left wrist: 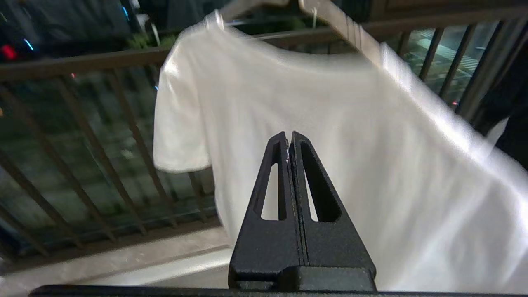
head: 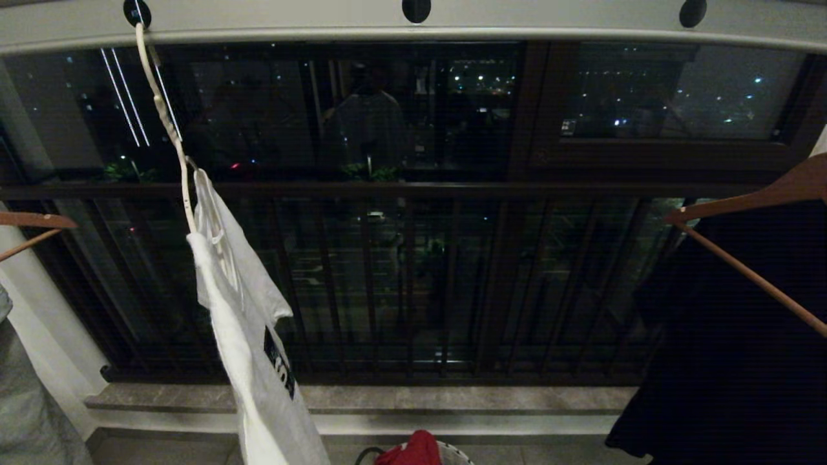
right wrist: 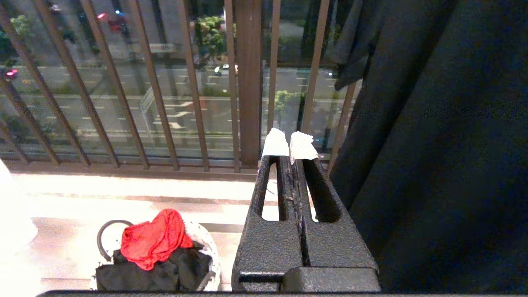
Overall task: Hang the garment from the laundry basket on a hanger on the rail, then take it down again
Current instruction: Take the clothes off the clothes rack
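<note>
white short-sleeved t-shirt (head: 242, 323) hanging on light wooden hanger (head: 169, 132), hooked in a hole of the pale grey rail (head: 517, 26). left end effector (left wrist: 288, 138) and right end effector (right wrist: 288, 144): both fully closed, empty. small round white woven basket (right wrist: 206, 247) on floor, holding red cloth (right wrist: 154, 237).
</note>
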Controlling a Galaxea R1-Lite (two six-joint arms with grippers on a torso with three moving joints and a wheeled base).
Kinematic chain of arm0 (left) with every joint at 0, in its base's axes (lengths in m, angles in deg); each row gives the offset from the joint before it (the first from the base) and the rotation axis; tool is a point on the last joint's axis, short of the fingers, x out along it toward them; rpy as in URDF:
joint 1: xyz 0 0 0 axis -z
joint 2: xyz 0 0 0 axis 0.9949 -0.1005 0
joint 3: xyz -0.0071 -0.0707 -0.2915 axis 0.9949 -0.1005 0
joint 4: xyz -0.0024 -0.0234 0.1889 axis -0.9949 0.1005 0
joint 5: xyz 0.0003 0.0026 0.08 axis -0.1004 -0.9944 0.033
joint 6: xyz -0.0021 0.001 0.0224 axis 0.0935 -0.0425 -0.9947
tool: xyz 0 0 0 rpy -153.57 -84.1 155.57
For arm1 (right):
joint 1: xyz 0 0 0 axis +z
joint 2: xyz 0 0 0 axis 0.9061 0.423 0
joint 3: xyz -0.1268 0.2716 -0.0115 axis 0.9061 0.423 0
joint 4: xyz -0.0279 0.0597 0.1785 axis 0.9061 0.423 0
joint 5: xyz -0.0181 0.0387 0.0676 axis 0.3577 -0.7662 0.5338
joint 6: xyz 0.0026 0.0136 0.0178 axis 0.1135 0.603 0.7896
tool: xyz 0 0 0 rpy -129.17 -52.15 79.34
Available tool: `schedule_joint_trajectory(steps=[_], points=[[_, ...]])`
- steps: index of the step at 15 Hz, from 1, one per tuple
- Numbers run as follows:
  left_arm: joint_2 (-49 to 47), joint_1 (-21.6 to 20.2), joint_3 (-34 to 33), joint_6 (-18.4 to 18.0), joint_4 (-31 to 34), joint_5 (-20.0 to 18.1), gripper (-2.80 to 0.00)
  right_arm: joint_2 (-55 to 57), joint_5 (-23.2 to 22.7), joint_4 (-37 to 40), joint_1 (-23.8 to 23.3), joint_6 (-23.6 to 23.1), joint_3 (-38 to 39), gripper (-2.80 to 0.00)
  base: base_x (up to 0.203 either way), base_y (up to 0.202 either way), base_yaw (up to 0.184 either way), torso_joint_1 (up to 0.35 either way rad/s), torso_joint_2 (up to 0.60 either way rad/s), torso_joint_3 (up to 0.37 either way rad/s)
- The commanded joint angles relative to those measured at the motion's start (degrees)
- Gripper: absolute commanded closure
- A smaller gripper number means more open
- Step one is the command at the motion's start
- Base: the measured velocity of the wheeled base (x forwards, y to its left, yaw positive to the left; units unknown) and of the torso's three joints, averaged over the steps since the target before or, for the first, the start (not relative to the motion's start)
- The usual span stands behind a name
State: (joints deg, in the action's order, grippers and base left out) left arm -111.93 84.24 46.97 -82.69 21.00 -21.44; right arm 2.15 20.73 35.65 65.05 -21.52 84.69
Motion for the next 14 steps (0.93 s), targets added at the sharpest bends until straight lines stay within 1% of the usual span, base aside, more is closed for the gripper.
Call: schedule_joint_trajectory(steps=[1, 3, 5, 6, 7, 8, 9, 10, 12, 13, 14], points=[[-11.4, 0.4, 15.2, 2.8, 9.8, -0.2, 0.0, 0.1, 0.0, 0.0, 0.0, 0.0, 0.1, 0.0, 0.0, 0.0, 0.0, 0.0, 0.0, 0.0], [-17.9, 2.4, 26.6, 6.7, 19.4, -0.3, 0.0, 0.1, 0.0, 0.0, 0.0, 0.0, 0.1, 0.0, 0.0, 0.0, 0.0, 0.0, 0.0, 0.0], [-23.9, 6.2, 35.1, 9.5, 27.2, 0.0, 0.0, 0.1, 0.0, 0.0, 0.0, -0.1, 0.1, 0.0, 0.0, 0.0, 0.0, 0.0, 0.0, 0.0], [-26.0, 7.9, 38.5, 10.3, 31.1, 0.4, -1.62, 0.1, 0.0, 0.0, 0.0, 0.0, 0.1, 0.0, 0.0, 0.0, 0.0, 0.0, 0.0, 0.0], [-28.2, 9.5, 41.2, 11.0, 34.2, 1.3, -2.8, 0.1, 0.0, 0.0, 0.0, 0.0, 0.1, 0.0, 0.0, 0.0, 0.0, 0.0, 0.0, 0.0], [-30.0, 10.5, 42.9, 11.3, 35.4, 4.3, -2.8, 0.1, 0.0, 0.0, 0.0, 0.0, 0.1, 0.0, 0.0, 0.0, 0.0, 0.0, 0.0, 0.0], [-31.4, 12.2, 44.0, 11.5, 35.8, 8.9, -2.8, 0.1, 0.0, 0.0, 0.0, 0.0, 0.1, 0.0, 0.0, 0.0, 0.0, 0.0, 0.0, 0.0], [-32.3, 14.6, 44.9, 11.5, 35.8, 14.1, -2.8, 0.1, 0.0, 0.0, 0.0, 0.0, 0.1, 0.0, 0.0, 0.0, 0.0, 0.0, 0.0, 0.0], [-33.6, 20.8, 46.5, 12.4, 35.2, 23.1, -2.8, 0.0, 0.0, 0.0, 0.0, 0.0, 0.1, 0.0, 0.0, 0.0, 0.0, 0.0, 0.0, 0.0], [-33.8, 24.0, 46.8, 12.9, 34.4, 26.4, -2.8, 0.1, 0.0, 0.0, 0.0, -0.1, 0.1, 0.0, 0.0, 0.0, 0.0, 0.0, 0.0, 0.0], [-33.8, 26.8, 46.9, 13.4, 33.7, 28.3, -2.8, 0.0, 0.0, 0.0, 0.0, 0.0, 0.1, 0.0, 0.0, 0.0, 0.0, 0.0, 0.0, 0.0]])
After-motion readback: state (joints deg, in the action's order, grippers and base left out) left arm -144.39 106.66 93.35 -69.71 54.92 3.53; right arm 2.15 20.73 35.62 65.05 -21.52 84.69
